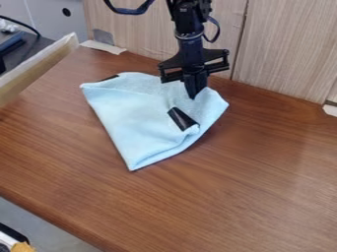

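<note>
The black gripper (193, 93) hangs down from the top edge, over the upper right part of a light blue cloth (135, 118). Its fingers are together at the cloth's surface, shut on a bit of the fabric. Loosely folded, the cloth lies on the brown wooden table with one corner pointing toward the front. A black patch (182, 119) shows on a turned-over fold just below the fingertips, and a smaller dark patch is at the cloth's upper left edge.
Light wood-grain panels (283, 49) stand along the table's back edge. A raised wooden board (36, 66) borders the left side, with dark objects behind it. The brown table (263, 187) has its front edge at the lower left.
</note>
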